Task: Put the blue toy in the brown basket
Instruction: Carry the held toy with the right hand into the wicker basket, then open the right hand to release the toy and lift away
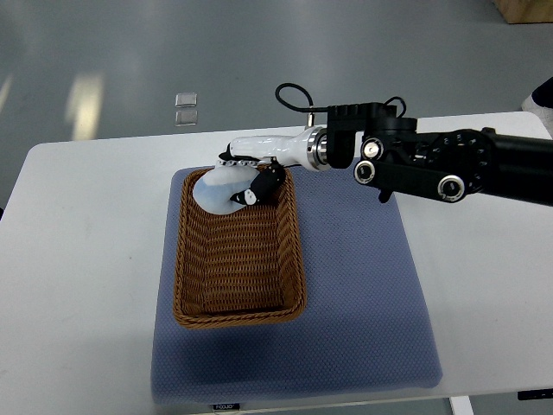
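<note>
A pale blue toy (218, 188) is held over the far end of the brown wicker basket (195, 285). My right hand (251, 179) comes in from the right edge on a black arm, its white and black fingers curled around the toy. The toy hangs just inside the basket's far rim, at or slightly above the weave; I cannot tell whether it touches. The basket's inside is otherwise bare.
The basket sits on a blue-grey mat (363, 285) on a white table (78, 259). The arm's black forearm (432, 164) spans the table's far right. Grey floor lies beyond the far table edge.
</note>
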